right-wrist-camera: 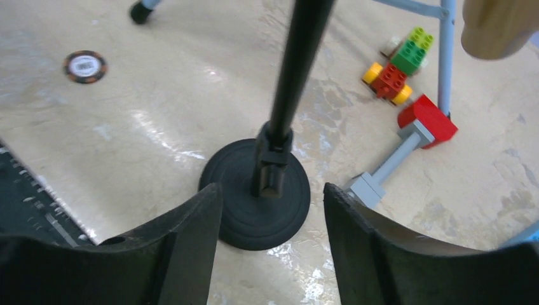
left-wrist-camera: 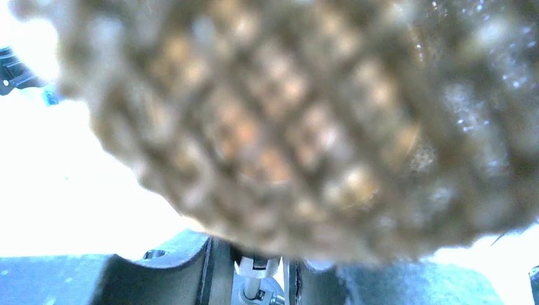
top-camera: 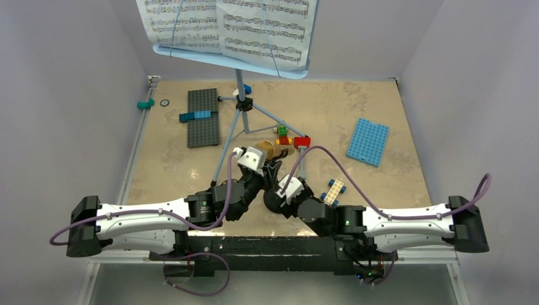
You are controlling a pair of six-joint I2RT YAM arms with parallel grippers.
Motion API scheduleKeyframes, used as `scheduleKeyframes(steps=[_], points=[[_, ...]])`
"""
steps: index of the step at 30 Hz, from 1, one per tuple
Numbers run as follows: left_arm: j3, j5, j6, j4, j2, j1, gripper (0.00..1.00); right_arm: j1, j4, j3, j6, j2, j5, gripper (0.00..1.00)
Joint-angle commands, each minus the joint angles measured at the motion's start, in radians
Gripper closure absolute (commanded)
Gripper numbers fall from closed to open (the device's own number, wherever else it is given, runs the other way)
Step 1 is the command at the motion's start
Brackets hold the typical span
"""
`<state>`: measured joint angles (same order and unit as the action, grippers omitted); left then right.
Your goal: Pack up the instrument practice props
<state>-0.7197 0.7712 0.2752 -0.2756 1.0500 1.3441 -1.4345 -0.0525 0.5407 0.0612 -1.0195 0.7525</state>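
The gold-brown toy microphone (top-camera: 273, 150) hangs above the middle of the table with my left gripper (top-camera: 262, 159) shut on the mic stand's pole next to it. Its blurred mesh head (left-wrist-camera: 286, 127) fills the left wrist view, and its tan end (right-wrist-camera: 496, 25) shows at the upper right of the right wrist view. My right gripper (right-wrist-camera: 272, 190) is open, one finger on each side of the black round-base mic stand (right-wrist-camera: 264, 197), whose pole rises between them. The light-blue music stand (top-camera: 241, 95) stands at the back, with white sheet-music pages (top-camera: 229, 25) on it.
A dark grey baseplate (top-camera: 203, 117) lies at the back left and a blue baseplate (top-camera: 368, 141) at the right. Coloured bricks (right-wrist-camera: 400, 63) and a red brick on a grey bar (right-wrist-camera: 426, 117) lie just past the mic stand. White and blue bricks (top-camera: 334, 189) sit near my right arm.
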Motion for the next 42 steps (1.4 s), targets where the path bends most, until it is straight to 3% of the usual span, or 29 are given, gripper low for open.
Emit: scheduleKeyframes(steps=[1,5,9,17,24,34,36,42], points=[[0.065,-0.021,0.082,0.198,0.07,0.0,1.0,-0.016,0.121,0.066,0.105,0.12,-0.117,0.32],[0.059,-0.022,0.052,0.186,0.071,0.0,1.0,0.128,0.19,0.016,0.379,0.266,-0.368,0.27],[0.05,-0.034,0.028,0.169,0.081,0.0,1.0,0.375,0.05,-0.117,0.639,0.401,-0.707,0.27],[0.039,-0.061,0.002,0.125,0.089,0.003,1.0,0.558,-0.206,-0.215,0.955,0.294,-1.05,0.26],[0.05,-0.045,-0.002,0.114,0.068,0.014,1.0,0.677,-0.585,-0.37,1.219,0.165,-1.169,0.28],[0.064,-0.017,-0.019,0.095,0.048,0.033,1.0,0.72,-1.019,-0.416,1.382,-0.037,-1.228,0.26],[0.07,-0.013,-0.017,0.093,0.043,0.035,1.0,0.724,-1.058,-0.409,1.399,-0.069,-1.24,0.26],[0.083,-0.003,-0.011,0.091,0.036,0.039,1.0,0.726,-1.06,-0.385,1.41,-0.121,-1.254,0.42]])
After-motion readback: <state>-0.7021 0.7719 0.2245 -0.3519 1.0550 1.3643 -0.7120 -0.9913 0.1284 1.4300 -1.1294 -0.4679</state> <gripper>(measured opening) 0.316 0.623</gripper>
